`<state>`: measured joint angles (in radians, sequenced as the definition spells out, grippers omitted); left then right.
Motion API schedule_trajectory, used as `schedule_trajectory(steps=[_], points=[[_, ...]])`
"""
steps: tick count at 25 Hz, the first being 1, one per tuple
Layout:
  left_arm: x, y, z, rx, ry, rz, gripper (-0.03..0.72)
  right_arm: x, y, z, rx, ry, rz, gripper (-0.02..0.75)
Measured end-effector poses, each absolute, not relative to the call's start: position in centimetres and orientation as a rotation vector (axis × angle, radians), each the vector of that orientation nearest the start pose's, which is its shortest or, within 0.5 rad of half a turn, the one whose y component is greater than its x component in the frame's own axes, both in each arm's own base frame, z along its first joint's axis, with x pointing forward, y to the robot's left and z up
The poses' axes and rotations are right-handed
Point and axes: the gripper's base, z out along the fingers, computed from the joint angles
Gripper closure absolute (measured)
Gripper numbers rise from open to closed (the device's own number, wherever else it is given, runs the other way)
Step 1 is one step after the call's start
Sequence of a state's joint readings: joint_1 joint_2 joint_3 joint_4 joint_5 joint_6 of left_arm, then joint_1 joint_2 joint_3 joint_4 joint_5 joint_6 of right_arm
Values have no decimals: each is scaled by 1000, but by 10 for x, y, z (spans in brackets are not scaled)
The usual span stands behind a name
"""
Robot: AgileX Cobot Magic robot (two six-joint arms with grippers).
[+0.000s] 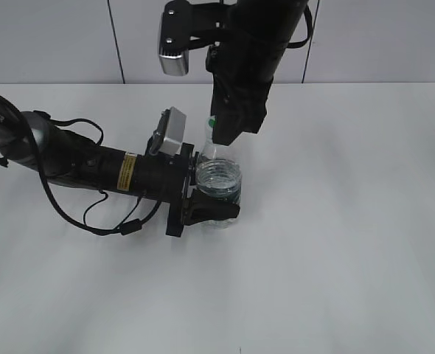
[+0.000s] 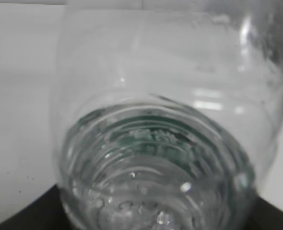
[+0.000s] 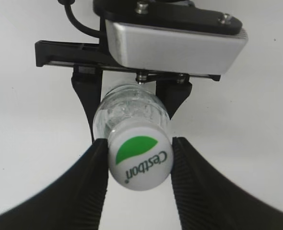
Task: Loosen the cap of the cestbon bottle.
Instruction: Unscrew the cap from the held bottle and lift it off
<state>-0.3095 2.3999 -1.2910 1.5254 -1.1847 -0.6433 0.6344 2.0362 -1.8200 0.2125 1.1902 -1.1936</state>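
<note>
Clamping the cestbon bottle (image 1: 219,186) mid-bench, my left gripper (image 1: 203,193) steadies it; right gripper (image 3: 140,165) pinches the cap (image 3: 140,163) for twisting.

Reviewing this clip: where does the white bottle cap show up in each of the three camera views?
Exterior view: the cap peeks out at centre, beside the right pincer, above the cestbon bottle.
Left wrist view: the cap is not visible; only the clear bottle body fills the frame.
Right wrist view: the cap sits at lower centre, pinched between the right pincer's two black fingers.
Shared landmark: the bottle's clear body.
</note>
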Motion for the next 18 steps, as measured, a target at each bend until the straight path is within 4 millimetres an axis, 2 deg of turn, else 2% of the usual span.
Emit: schedule_trajectory(steps=[12,18], points=[[360,-204,56,1444,1454,-1133,274,339,273,261,-2205,1799,208,293],[360,-204,56,1444,1454,-1133,274,339,273,262,-2176,1834,221,278]])
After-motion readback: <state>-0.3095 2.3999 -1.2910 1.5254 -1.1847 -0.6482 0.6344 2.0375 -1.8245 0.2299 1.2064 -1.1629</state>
